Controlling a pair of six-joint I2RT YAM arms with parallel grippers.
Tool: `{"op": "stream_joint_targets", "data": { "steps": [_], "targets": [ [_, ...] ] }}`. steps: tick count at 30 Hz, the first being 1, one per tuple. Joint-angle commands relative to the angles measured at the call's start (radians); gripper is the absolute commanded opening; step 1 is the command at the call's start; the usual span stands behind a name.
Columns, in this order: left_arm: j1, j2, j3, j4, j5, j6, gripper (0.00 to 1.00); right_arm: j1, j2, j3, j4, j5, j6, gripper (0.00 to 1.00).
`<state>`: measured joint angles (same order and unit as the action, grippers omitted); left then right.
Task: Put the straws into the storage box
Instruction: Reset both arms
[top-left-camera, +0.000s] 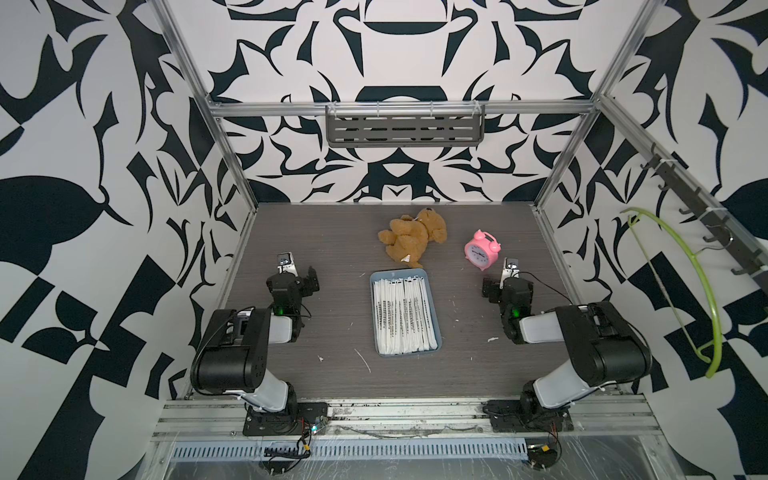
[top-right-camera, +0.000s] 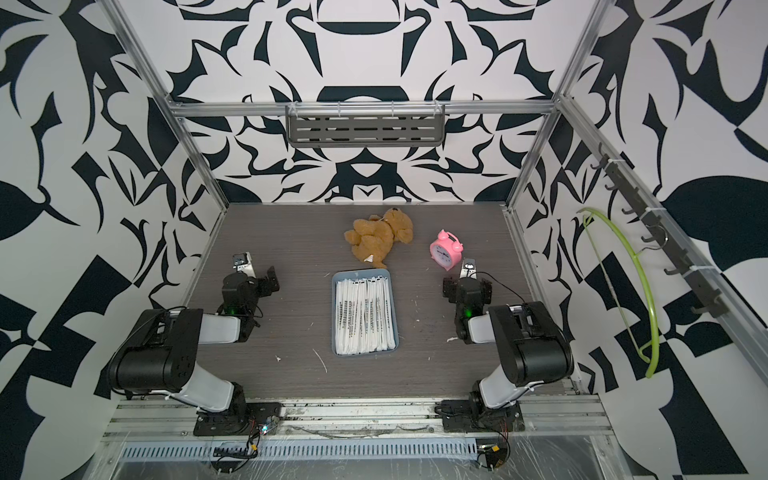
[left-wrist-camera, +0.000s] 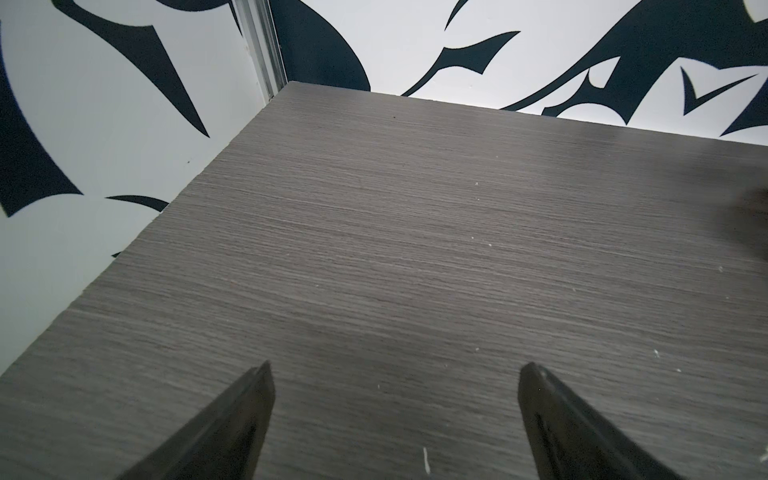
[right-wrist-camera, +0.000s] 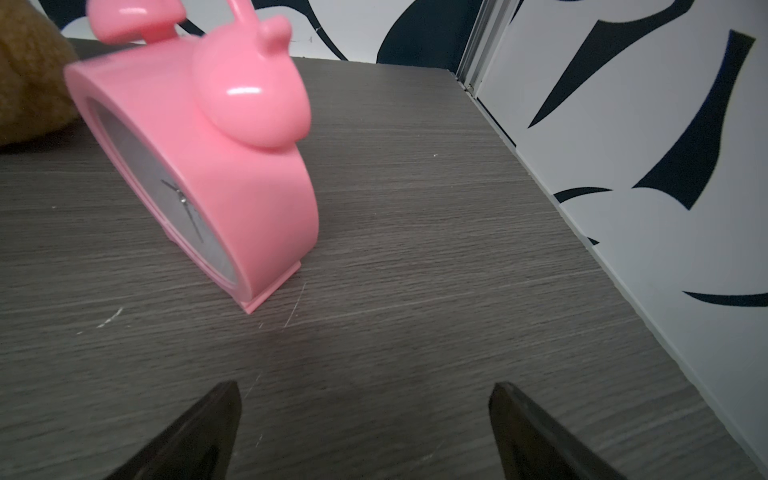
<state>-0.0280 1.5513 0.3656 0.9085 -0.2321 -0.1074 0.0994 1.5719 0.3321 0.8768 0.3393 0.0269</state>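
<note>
Straws (top-left-camera: 405, 316) lie packed lengthwise inside the storage box (top-left-camera: 386, 275) mid-worktop (top-left-camera: 324, 249), all within the rim, with bare worktop along both long sides. Left hand (left-wrist-camera: 397, 368) is spread wide and empty over bare worktop near the left wall edge, well apart from the box; right hand (right-wrist-camera: 365, 385) is likewise wide and empty, with the pink alarm clock (right-wrist-camera: 216, 166) just ahead of it and the right wall near. Teddy bear (top-left-camera: 411, 237) sits just beyond the box's far edge, contact unclear.
</note>
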Motion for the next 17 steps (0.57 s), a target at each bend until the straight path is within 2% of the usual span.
{"op": "stream_joint_targets", "data": {
  "steps": [1,10,13,17],
  "targets": [
    [0.002,-0.014,-0.014,0.015,-0.009,-0.002,0.99,-0.005,-0.019,0.025,0.019,0.001,0.013,1.0],
    [-0.004,-0.013,-0.008,0.007,-0.016,0.005,0.99,-0.004,-0.019,0.025,0.02,0.0,0.014,1.0],
    [-0.044,0.001,0.002,0.009,-0.012,0.058,0.99,-0.005,-0.021,0.025,0.019,0.002,0.014,1.0],
    [-0.047,-0.007,-0.001,0.003,-0.019,0.059,0.99,-0.006,-0.021,0.025,0.02,0.0,0.013,1.0]
  ]
}}
